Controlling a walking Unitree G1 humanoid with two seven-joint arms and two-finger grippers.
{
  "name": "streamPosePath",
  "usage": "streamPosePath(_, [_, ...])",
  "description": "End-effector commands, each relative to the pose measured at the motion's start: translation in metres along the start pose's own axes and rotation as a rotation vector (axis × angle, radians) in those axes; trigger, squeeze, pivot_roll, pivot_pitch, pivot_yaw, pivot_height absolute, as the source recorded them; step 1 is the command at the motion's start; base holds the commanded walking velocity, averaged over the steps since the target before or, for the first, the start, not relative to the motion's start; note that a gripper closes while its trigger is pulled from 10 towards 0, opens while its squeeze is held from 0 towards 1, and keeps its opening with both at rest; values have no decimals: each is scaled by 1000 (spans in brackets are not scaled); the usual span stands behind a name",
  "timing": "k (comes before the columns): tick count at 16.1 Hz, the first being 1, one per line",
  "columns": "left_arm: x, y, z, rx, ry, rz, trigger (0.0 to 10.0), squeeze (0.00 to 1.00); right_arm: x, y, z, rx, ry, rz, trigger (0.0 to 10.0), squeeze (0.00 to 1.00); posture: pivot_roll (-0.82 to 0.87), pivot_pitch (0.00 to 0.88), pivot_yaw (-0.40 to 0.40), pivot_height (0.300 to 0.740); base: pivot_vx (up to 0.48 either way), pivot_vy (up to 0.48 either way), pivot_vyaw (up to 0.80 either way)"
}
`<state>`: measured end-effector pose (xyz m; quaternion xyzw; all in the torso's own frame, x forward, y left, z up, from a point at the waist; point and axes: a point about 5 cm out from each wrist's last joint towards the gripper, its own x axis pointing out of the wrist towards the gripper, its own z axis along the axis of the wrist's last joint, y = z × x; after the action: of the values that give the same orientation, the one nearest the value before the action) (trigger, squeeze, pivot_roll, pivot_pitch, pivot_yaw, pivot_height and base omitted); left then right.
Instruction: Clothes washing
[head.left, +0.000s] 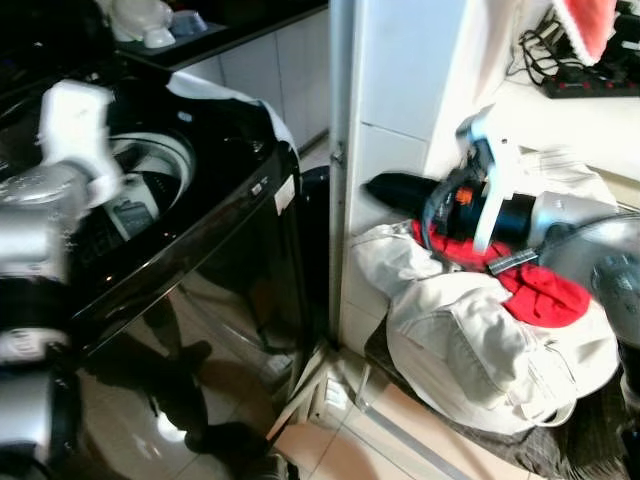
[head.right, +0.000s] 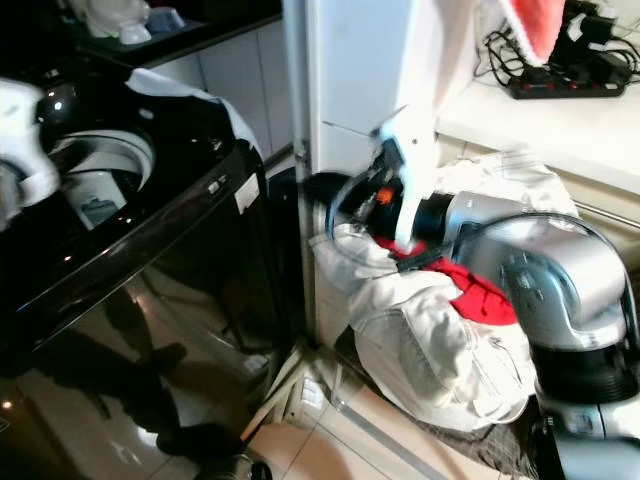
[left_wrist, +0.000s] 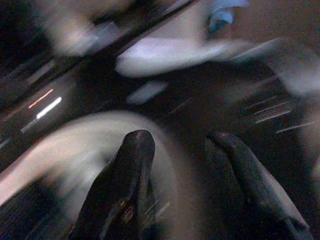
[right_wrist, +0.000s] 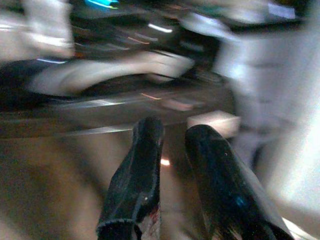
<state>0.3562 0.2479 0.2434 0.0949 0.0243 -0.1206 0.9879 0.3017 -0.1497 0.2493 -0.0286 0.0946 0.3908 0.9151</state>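
On a dark, cloth-covered seat, nearest: one heap of laundry (head.left: 480, 350), a single cream garment with one red cloth (head.left: 545, 292) lying on top, set beside the white pillar (head.left: 385, 150).
Right gripper (right_wrist: 172, 165): held out sideways above that heap, pointing toward the washing machine; its two black fingers stand a little apart with nothing between them.
Right arm: one silver limb (head.right: 545, 255) crossing over the clothes, with a loose cable at the wrist.
Left gripper (left_wrist: 185, 175): raised over the washing machine's open top; its two fingers are spread and empty, though the picture is smeared.
Washing machine (head.left: 200, 260): one glossy black top-loader on the robot's left, lid up, pale drum rim (head.left: 150, 160) in view.
Farther back: one power strip (head.right: 575, 85) with tangled leads on the white counter; one red-and-white cloth (head.right: 535, 25) hangs above it.
Risk, in my judgement: the clothes are not yet in the drum, and both grippers carry nothing; a blurred, swinging right arm could knock the pillar or snag its cable on the heap.
Second risk: a shallow grab could take the red cloth alone, or drag the cream garment onto the floor.
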Motion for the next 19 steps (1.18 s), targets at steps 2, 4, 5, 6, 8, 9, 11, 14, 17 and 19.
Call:
streamPosePath(2, [2,-51,4,36,-98,-258,10000,0,-6,-34,-25,-41,152,-263,10000,1000,5,0,75,740,0,0,0])
streamPosePath(4, [7,-107,-7,31,-139,-423,10000,0,-23,-68,-43,-68,222,-487,10000,1000,-21,0,96,740,0,0,0])
streamPosePath(5, [7,-115,-9,27,-146,-450,10000,0,-27,-76,-45,-62,216,-541,10000,1000,-21,0,96,740,0,0,0])
streamPosePath(6, [7,-139,-12,-3,-172,-528,10000,0,-41,-105,-50,-4,158,-722,10000,1000,-36,0,109,740,0,0,0])
streamPosePath(8, [6,-149,-11,-23,-191,-555,10000,0,-50,-121,-56,16,145,-821,10000,1000,-36,0,109,740,0,0,0])
streamPosePath(9, [6,-153,-9,-46,-211,-566,10000,0,-53,-130,-59,34,145,-857,10000,1000,-42,0,117,740,0,0,0])
streamPosePath(11, [4,-158,-9,-31,-216,-602,10000,0,-52,-144,-66,72,158,-905,10000,1000,-38,0,123,740,0,0,0])
streamPosePath(14, [0,-161,-12,-19,-197,-631,10000,0,-51,-152,-89,115,252,-973,10000,1000,-15,0,119,740,0,0,0])
streamPosePath(17, [-8,-167,-15,-12,-172,-720,10000,0,-49,-149,-110,160,334,-974,10000,0,-7,0,116,740,0,0,0])
streamPosePath(19, [-15,-173,-13,-49,-176,-810,10000,0,-49,-149,-117,182,353,-978,10000,0,-4,0,116,740,0,0,0])
